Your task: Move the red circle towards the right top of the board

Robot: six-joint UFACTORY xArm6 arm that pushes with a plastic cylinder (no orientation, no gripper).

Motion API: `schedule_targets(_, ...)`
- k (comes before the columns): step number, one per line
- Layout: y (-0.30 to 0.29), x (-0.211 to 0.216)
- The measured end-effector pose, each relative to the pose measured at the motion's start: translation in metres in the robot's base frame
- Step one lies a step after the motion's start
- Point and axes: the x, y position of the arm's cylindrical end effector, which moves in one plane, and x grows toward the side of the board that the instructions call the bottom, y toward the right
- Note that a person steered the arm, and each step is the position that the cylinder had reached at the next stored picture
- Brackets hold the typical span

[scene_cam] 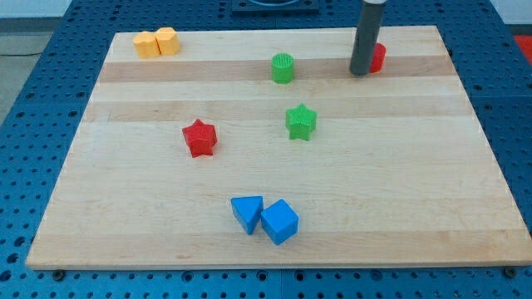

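My tip (361, 72) holds nothing and touches the red circle (378, 57) on its left side, near the board's (465, 208) top right corner.

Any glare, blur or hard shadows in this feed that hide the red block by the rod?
Camera view: lighting even, shadows soft, no glare on the board; focus sharp throughout. Only my tip blocks the red circle, covering its left side.
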Motion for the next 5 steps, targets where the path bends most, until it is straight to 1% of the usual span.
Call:
schedule_targets(2, 0.018, -0.005)
schedule_targets(3, 0.018, -0.039)
schedule_targets(4, 0.027, -0.049)
schedule_targets(5, 0.028, -0.048)
